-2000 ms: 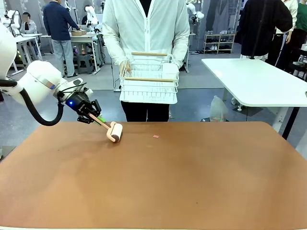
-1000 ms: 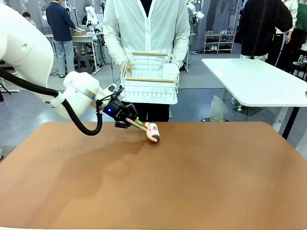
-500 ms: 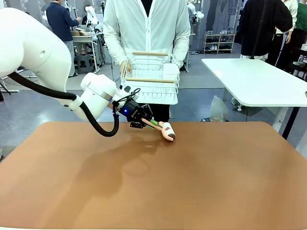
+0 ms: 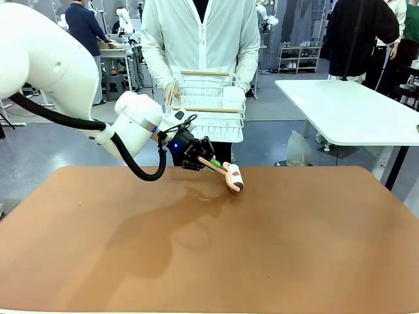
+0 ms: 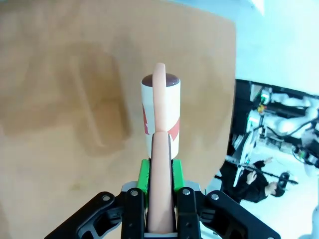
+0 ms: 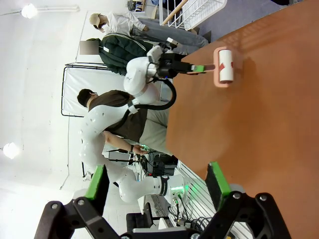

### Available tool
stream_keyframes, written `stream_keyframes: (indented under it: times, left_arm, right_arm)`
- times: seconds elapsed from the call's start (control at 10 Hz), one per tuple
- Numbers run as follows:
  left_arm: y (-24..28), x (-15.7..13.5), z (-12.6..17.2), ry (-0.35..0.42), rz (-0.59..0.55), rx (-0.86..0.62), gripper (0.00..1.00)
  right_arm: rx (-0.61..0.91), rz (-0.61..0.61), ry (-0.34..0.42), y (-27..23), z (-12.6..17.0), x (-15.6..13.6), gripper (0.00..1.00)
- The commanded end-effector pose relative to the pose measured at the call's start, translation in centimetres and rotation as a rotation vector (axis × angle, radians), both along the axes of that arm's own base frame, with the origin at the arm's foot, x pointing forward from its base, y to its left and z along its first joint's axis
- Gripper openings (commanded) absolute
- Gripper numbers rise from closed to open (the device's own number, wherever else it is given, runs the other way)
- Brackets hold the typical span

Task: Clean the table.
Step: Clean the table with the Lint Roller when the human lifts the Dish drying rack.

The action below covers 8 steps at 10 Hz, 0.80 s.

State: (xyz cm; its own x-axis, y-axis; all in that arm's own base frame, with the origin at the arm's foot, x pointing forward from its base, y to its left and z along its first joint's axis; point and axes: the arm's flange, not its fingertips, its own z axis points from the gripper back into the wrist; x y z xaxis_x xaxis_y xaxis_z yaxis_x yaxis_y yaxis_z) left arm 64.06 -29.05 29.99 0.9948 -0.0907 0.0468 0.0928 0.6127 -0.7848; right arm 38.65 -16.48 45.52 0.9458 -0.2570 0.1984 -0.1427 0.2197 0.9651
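My left gripper (image 4: pixel 200 159) is shut on the pink handle of a lint roller (image 4: pixel 234 176), whose white roll sits low over the far middle of the reddish-brown table (image 4: pixel 275 255). In the left wrist view the green pads of the left gripper (image 5: pixel 159 172) clamp the handle, and the lint roller (image 5: pixel 160 107) points away with red bits stuck to its sheet. My right gripper (image 6: pixel 157 181) stands open above the table (image 6: pixel 259 129) with nothing between its fingers, and the lint roller (image 6: pixel 224 65) lies farther off in that view.
A person in a white jacket stands at the far edge holding a white wire basket (image 4: pixel 204 104) with wooden handles. A smaller white table (image 4: pixel 347 111) stands at the back right.
My left arm has swept right along the table's far side with the roller. The small red scrap that lay on the table is gone from the top.
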Motion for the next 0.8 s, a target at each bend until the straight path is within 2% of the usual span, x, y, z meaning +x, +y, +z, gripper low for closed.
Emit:
stream_keyframes:
  times: [0.0, 0.2, 0.5, 0.6, 0.7]
  left_arm:
    - [2.2, -2.2, 6.7, 0.044, -0.047, 0.05, 0.21]
    - [7.3, -3.7, 11.7, 0.081, -0.035, 0.195, 0.21]
    - [20.4, -5.8, 18.8, 0.017, -0.001, 0.417, 0.21]
    - [25.8, -6.5, 20.8, -0.018, 0.045, 0.452, 0.21]
    - [29.9, -6.5, 22.4, -0.013, 0.082, 0.434, 0.21]
  right_arm:
    - [0.014, -0.002, -0.006, 0.1, 0.5, 0.0, 1.0]
    - [0.014, -0.002, -0.006, 0.1, 0.5, 0.0, 1.0]
    - [0.014, -0.002, -0.006, 0.1, 0.5, 0.0, 1.0]
    - [0.014, -0.002, -0.006, 0.1, 0.5, 0.0, 1.0]
    - [0.014, -0.002, -0.006, 0.1, 0.5, 0.0, 1.0]
